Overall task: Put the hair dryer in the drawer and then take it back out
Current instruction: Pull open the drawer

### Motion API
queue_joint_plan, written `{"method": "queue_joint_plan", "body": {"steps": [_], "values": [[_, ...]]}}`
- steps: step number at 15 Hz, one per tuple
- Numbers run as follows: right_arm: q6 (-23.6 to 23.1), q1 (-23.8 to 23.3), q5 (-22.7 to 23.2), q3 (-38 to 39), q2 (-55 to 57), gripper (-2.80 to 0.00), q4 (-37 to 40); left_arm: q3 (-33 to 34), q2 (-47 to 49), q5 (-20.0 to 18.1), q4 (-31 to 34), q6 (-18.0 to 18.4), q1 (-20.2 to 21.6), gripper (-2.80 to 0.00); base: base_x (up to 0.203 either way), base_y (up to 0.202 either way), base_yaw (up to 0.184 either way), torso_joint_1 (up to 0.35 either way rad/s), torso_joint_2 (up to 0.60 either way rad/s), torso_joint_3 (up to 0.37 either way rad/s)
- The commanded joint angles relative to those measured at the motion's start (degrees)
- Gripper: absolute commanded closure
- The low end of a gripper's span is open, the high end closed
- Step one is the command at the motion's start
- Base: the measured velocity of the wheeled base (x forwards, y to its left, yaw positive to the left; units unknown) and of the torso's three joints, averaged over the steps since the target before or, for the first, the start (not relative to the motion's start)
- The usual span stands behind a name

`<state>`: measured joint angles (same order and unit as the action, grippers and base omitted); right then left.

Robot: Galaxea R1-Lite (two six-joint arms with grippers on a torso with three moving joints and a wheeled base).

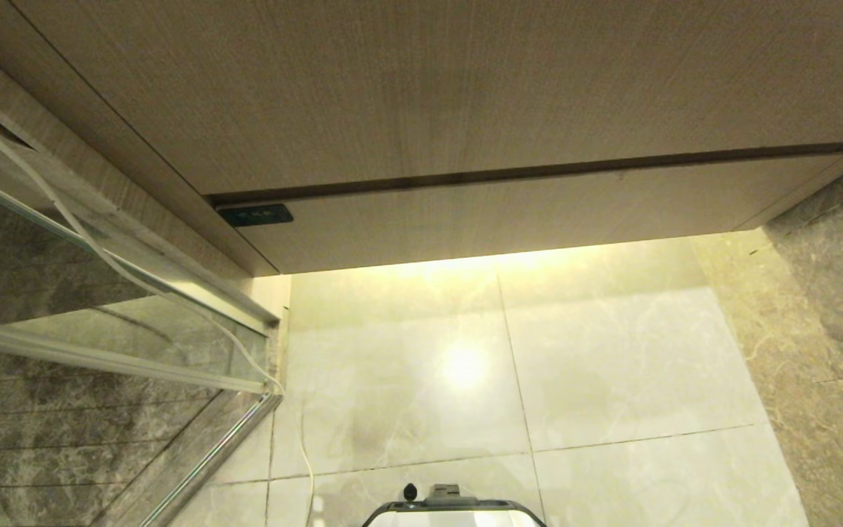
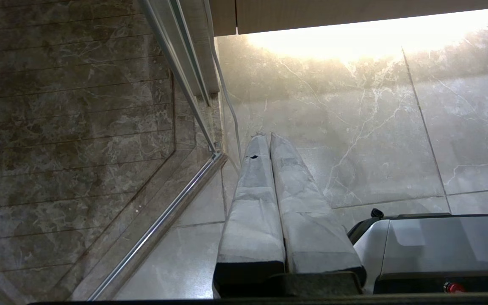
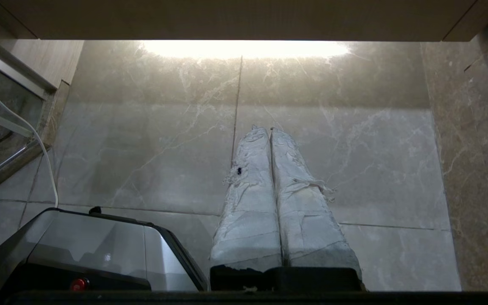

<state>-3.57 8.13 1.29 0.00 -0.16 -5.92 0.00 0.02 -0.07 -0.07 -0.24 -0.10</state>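
Both claws, L [image 2: 268, 136] & R [image 3: 268, 129], shut; pointing floorward.

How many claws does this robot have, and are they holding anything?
2. The left claw hangs shut over the floor tiles beside the glass shower door; the right claw hangs shut over the tiles too. Both empty.

The left hand [image 2: 265, 136] has two long tapering fingers [image 2: 250, 212] wrapped in pale grey tape, with a small dark hole in the wrap of one, set on a black mount. The right hand [image 3: 266, 129] has the same build, but its whitish wrapping is frayed and ragged, also with a small dark spot. The robot's base [image 1: 454, 512] is a silvery-grey shell with a black rim, a small black knob on its front edge and a red button [image 3: 79, 284]
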Motion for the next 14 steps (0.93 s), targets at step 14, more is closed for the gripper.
{"method": "queue_joint_plan", "body": {"steps": [14], "values": [[-0.03, 0.04, 0.03, 2.29, -2.13, 0.00, -0.06, 0.06, -0.02, -0.01, -0.01, -0.02, 0.01, 0.00, 0.000, 0.000, 0.000, 0.000, 0.00, 0.000]]}}
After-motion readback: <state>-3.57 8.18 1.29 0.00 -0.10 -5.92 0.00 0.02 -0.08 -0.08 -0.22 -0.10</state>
